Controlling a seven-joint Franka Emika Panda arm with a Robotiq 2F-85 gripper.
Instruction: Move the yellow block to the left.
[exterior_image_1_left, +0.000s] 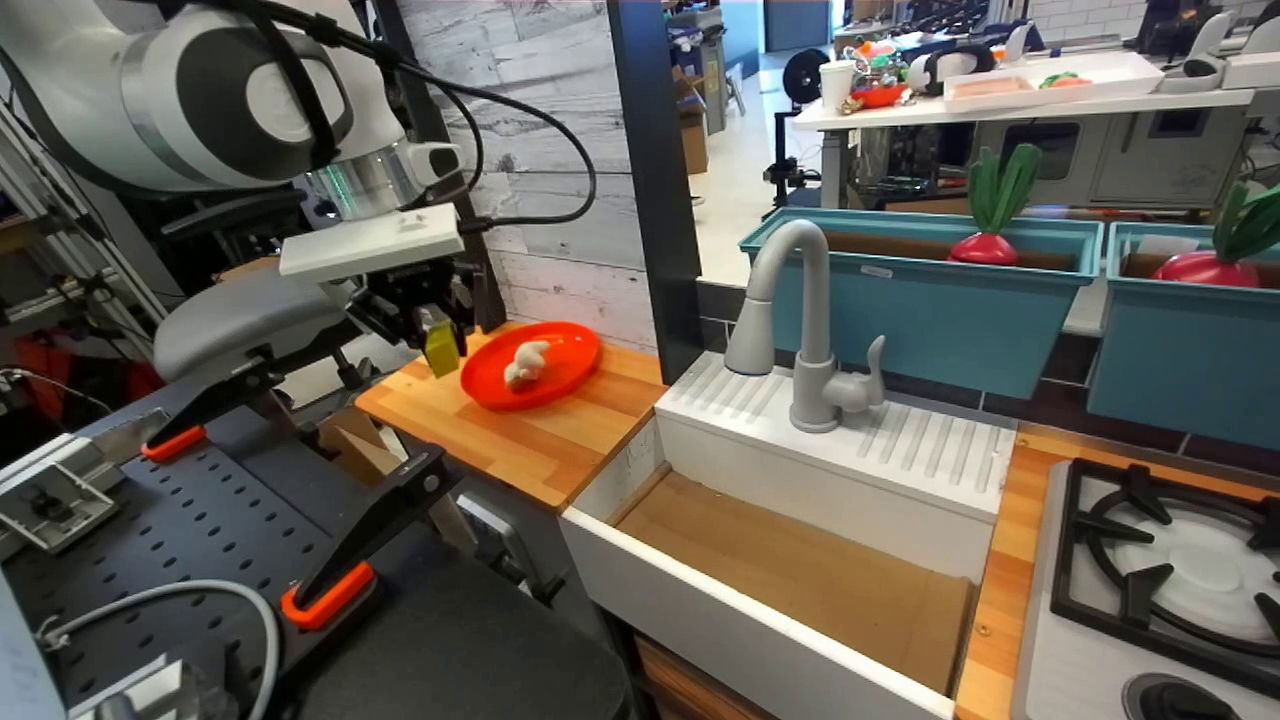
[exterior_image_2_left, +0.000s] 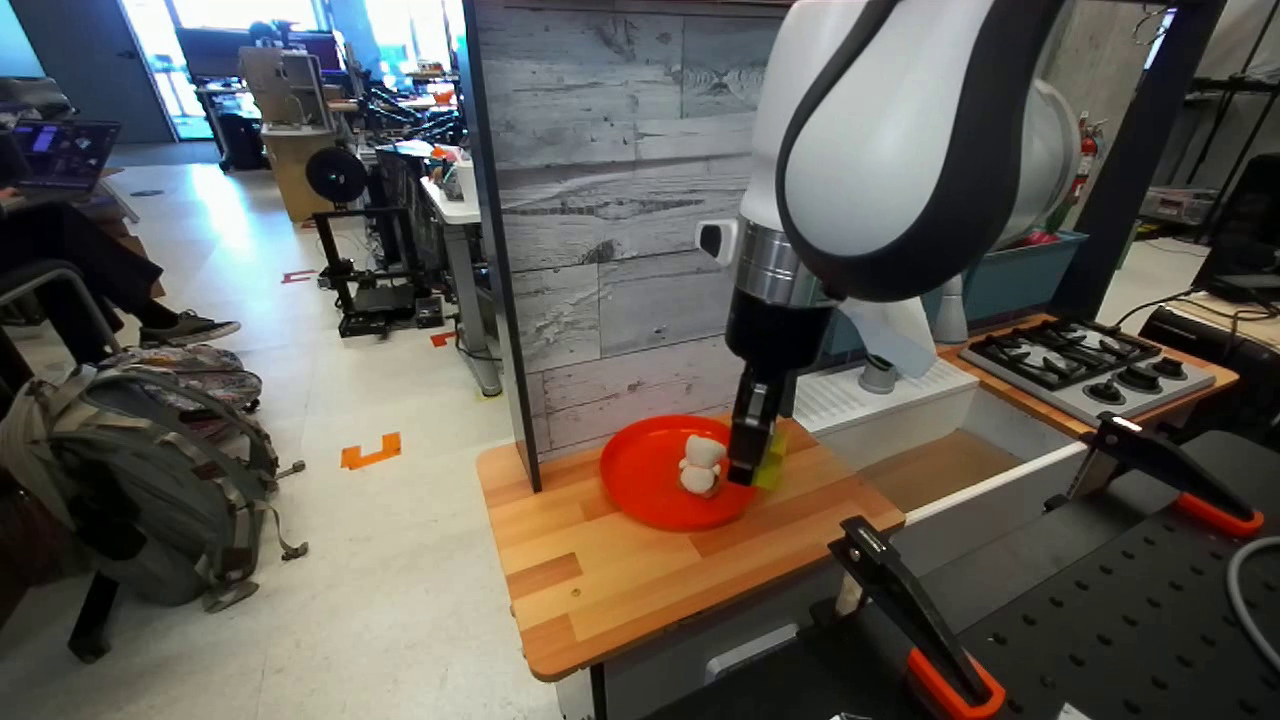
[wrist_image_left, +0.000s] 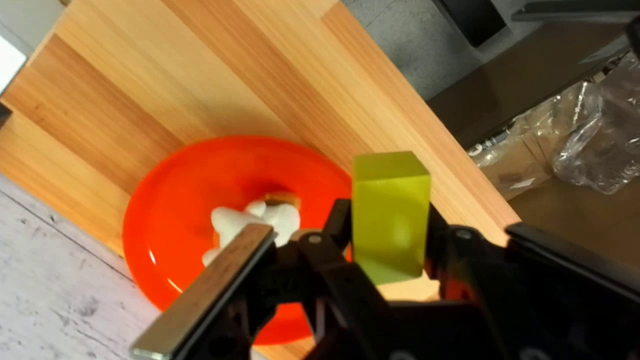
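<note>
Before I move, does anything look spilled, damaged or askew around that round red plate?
Nothing stands out. The black hand holds the bright yellow rectangular block, the small whitish figure rests on the round red plate, and no spill or damage shows on the striped wooden counter.

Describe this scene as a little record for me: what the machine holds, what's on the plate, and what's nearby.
Held item: yellow block
Holder: tool, closed on it from both sides
Block position: apparently raised above the wooden counter
Dish: round red plate, on the counter
On plate: small whitish figure
Nearby: white sink, gray faucet, stove
</note>
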